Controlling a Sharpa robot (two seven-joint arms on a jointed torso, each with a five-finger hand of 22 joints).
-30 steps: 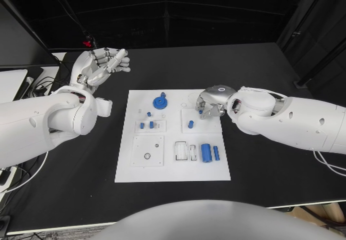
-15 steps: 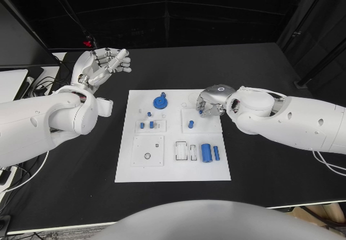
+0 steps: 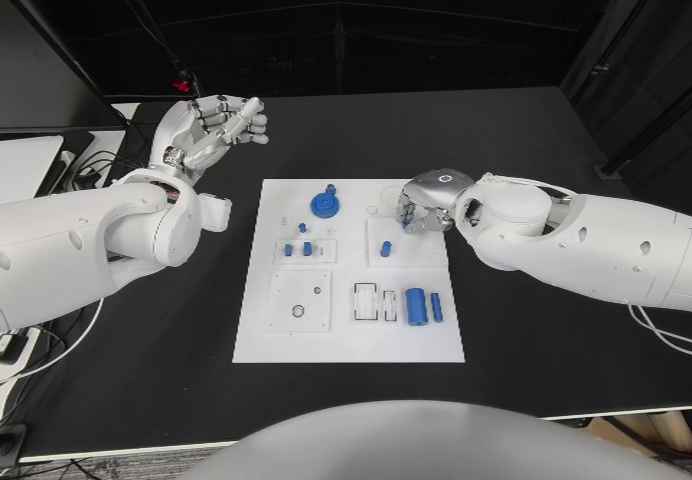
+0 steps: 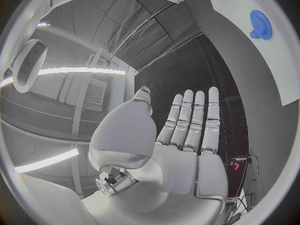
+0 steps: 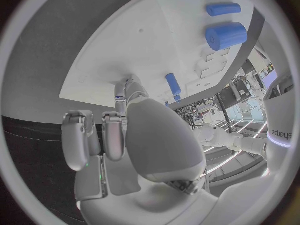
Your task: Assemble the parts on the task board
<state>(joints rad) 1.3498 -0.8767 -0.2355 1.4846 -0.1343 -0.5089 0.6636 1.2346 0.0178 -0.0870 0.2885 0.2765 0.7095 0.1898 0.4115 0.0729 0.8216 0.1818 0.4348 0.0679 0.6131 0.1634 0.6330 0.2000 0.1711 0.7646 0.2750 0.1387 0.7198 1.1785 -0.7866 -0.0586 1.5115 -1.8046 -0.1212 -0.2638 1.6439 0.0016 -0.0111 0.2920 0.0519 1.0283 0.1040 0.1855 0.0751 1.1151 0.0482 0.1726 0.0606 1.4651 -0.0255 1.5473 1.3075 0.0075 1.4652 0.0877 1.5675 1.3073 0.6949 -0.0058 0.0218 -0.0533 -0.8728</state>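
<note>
Head view: the right robot hand [image 3: 420,208] was curled, its grasp unclear, over the task board [image 3: 351,340], a blue peg [image 3: 387,246] just below. Left wrist view: the left robot hand [image 4: 178,135] was spread, released. Right wrist view: fingertips [image 5: 120,92] touched the board; the peg could be knocked.

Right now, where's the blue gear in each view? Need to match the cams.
Head view: blue gear lies at the far end of the task board, left of the right robot hand.
Left wrist view: blue gear on the board, near the circle's rim, beyond the open left robot hand.
Right wrist view: not in it.
Shared landmark: the white task board itself.
</note>
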